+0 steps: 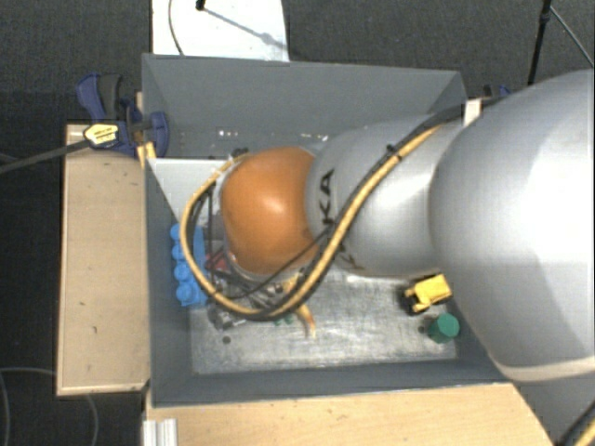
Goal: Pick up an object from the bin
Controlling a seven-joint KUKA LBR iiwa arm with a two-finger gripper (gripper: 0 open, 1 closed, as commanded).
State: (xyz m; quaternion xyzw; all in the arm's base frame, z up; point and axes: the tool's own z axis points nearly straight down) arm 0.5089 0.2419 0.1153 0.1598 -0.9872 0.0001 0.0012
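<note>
My gripper (223, 312) hangs under the arm's orange cover, low over the left part of the bin floor. Just left of it, against the left wall, lies a blue knobbly plastic thing (185, 269). A small curved tan and green piece (305, 321) lies on the floor just right of the gripper. Nothing can be made out between the gripper's tips.
A yellow toy vehicle (427, 293) and a green round cap-like thing (445, 327) lie at the bin's right side, close to the arm. The thick arm with its cables covers the middle and right of the bin. Bare floor runs along the front wall.
</note>
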